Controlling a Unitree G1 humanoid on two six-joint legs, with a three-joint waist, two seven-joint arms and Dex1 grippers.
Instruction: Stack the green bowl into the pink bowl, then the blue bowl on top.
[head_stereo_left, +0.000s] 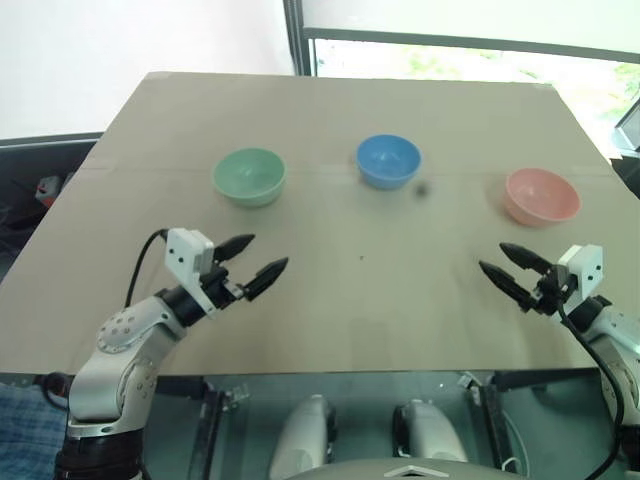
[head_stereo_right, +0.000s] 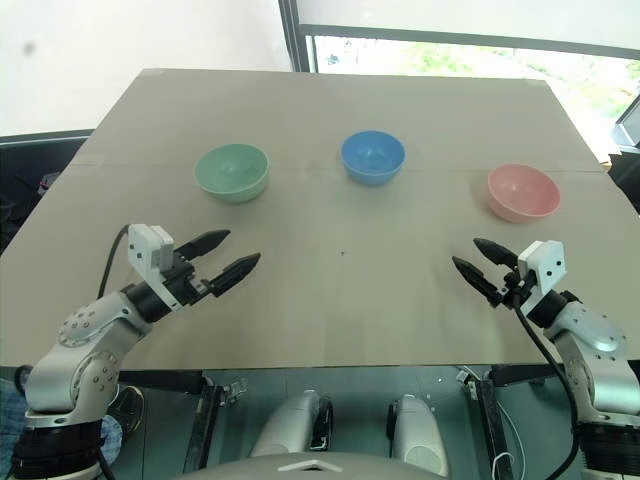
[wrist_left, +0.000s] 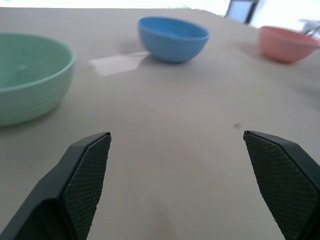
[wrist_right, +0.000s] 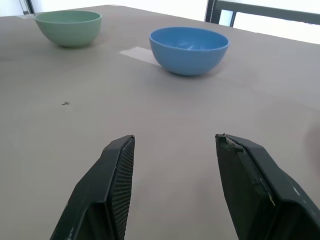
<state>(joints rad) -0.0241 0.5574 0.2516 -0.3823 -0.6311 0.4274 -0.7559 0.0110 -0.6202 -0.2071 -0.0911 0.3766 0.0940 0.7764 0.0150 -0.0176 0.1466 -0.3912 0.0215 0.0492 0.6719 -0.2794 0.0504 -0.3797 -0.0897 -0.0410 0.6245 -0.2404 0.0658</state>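
Standing in a row across the far half of the table (head_stereo_left: 330, 300): the green bowl (head_stereo_left: 249, 177) toward the left, the blue bowl (head_stereo_left: 388, 161) near the middle, the pink bowl (head_stereo_left: 541, 196) toward the right. All 3 upright, empty, well apart from one another, none stacked. A strip of pale tape (wrist_left: 120, 63) on the table surface just beside the blue bowl, on its green-bowl side. A small dark speck (wrist_right: 65, 104) on the bare table nearer the robot.

Hovering over the near left part of the table, the left hand (head_stereo_left: 256, 258), fingers spread wide, holding nothing, pointed forward and toward the middle, short of the green bowl and not touching it. Seen along its fingers: the green bowl close, the blue bowl farther off, the pink bowl farthest.

Hovering over the near right part of the table, the right hand (head_stereo_left: 507, 263), fingers parted with a clear gap, narrower than the left, holding nothing, pointed inward toward the table's middle. Pink bowl beyond it, apart from the fingertips.
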